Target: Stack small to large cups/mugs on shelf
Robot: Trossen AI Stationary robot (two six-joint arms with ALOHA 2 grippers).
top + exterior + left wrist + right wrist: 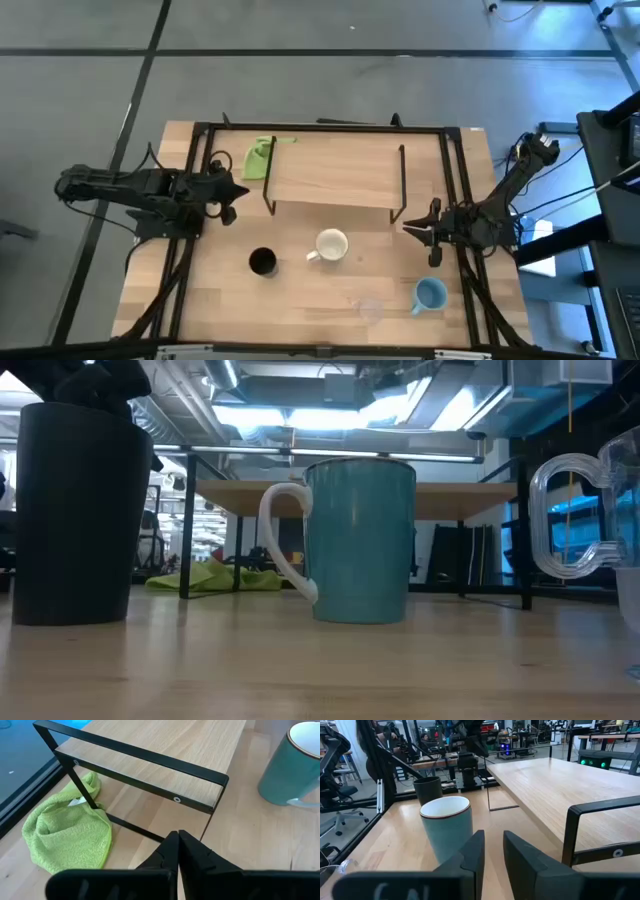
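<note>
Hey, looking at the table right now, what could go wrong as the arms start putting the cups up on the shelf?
1. The clear cup is hard to see against the wood and stands close to the blue mug, so it could get knocked.
2. The right gripper sits right beside the shelf leg and could clip it when moving.
3. The green cloth lies by the shelf's other end and may snag the left gripper.

This looks like a robot lab or workshop, not a home. The wooden table (pixel 300 300) sits inside a black metal frame (pixel 320 127) on a bare gray floor (pixel 300 80). Long bright lights (pixel 330 415) and pipes hang from the open ceiling. Behind the table stand more desks (pixel 600 737), office chairs (pixel 337 795) and machines with small glowing lights (pixel 592 762) (green ones).
</note>
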